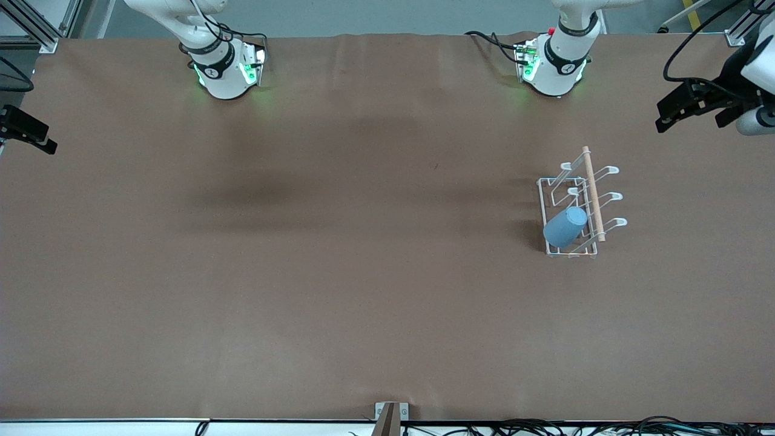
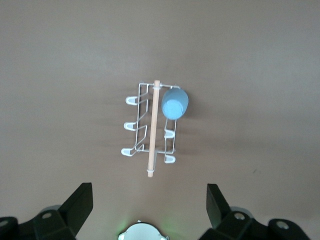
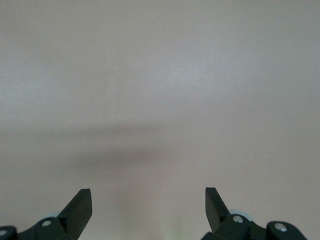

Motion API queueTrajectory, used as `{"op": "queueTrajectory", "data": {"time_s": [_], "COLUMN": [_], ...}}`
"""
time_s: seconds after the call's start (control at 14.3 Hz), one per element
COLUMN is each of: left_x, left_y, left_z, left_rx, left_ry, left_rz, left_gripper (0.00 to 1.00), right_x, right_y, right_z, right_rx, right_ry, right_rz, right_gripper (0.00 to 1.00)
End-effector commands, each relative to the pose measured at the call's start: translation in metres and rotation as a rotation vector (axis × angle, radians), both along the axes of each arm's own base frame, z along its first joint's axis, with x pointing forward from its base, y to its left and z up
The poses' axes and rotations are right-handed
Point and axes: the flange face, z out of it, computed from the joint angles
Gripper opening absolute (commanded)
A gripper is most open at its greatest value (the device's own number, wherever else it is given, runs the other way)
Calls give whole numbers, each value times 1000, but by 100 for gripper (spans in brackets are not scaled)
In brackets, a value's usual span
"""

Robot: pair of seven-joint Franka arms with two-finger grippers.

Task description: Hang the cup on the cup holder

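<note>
Hung on the cup holder [image 1: 578, 206] peg nearest the front camera, the cup [image 1: 565, 227] is seen tilted, toward the left arm's end of the desk [image 1: 303, 272]. Left end effector [image 2: 150, 205] is held spread high over the rack; right end effector [image 3: 148, 207] is likewise spread over bare desk.

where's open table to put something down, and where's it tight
Bare brown table runs from the right arm's end up to the cup holder, and between the holder and the front camera. It is tight only at the holder, where the cup hangs on a peg. The left tool and right tool are both open.
</note>
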Motion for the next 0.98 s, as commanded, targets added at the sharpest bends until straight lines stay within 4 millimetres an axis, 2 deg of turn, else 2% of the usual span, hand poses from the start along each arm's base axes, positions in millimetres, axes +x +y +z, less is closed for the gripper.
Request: {"op": "queueTrajectory", "data": {"time_s": [0.0, 0.21, 0.35, 0.91], "left_x": [-32, -34, -29, -14], "left_y": [1, -10, -9, -11], "left_z": [-14, -22, -28, -17], "left_rx": [-7, -5, -7, -14], "left_ry": [-31, -52, -47, -67], "left_rz": [-29, -55, -53, -58], "left_gripper": [100, 100, 100, 100], "right_x": [-2, -2, -2, -2], "right_y": [-1, -1, -1, -1], "right_z": [1, 0, 0, 1], "right_rx": [-16, -16, -16, -16], "right_ry": [0, 2, 2, 0], "right_rz": [-1, -2, -2, -4], "right_gripper": [100, 100, 100, 100]}}
